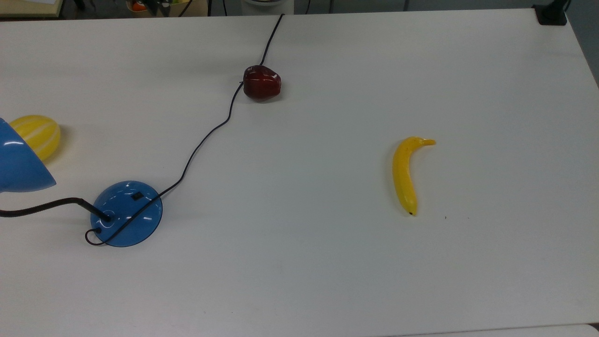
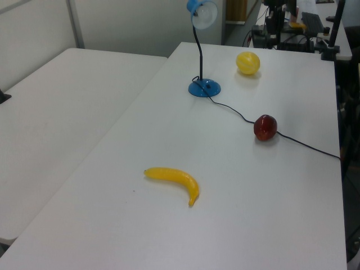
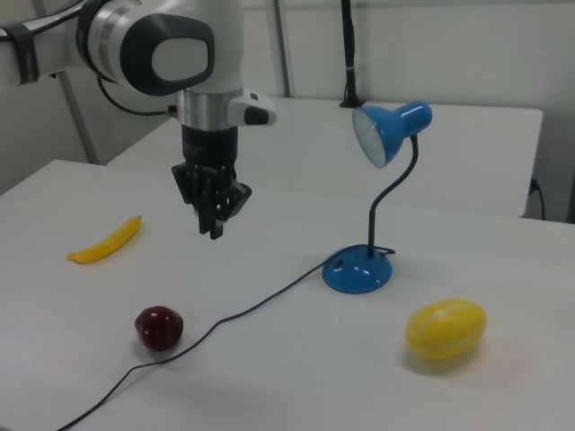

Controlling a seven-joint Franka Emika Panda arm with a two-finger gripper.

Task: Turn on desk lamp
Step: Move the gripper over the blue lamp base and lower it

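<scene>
Four items on table: desk lamp, apple, banana, melon
Table [image 1: 327, 281]: white top, spans most of the top view
Desk lamp [image 1: 126, 213]: blue round base at lower left of the top view, upper centre of the left view [image 2: 204, 88], centre right of the right view [image 3: 358, 269]
Switch [image 1: 136, 196]: small black rectangle on top of base, toward the base's upper right in the top view
Gooseneck [image 3: 393, 202]: thin, black, rises from base and curves up to the shade in the right view
Shade [image 3: 388, 130]: blue cone, upper centre right of the right view, opening facing the right view's left; at far left edge of the top view [image 1: 18, 164]
Cord [image 1: 206, 135]: black, loops at the base, runs diagonally up across the top view, passes touching or just beside apple, leaves at top edge
Apple [image 1: 262, 83]: dark red, upper centre of the top view; lower left of the right view [image 3: 159, 328]
Banana [image 1: 405, 174]: yellow, right of centre in the top view, well apart from lamp
Melon [image 1: 38, 135]: yellow with pale stripes, left edge of the top view, partly behind shade; lower right of the right view [image 3: 446, 329], near base
Gripper [image 3: 214, 220]: upper left centre of the right view, hanging fingers down above table, apart from the lamp; fingers pressed close together, clenched, grasping nothing
Arm [image 3: 153, 40]: white, comes in from upper left of the right view
</scene>
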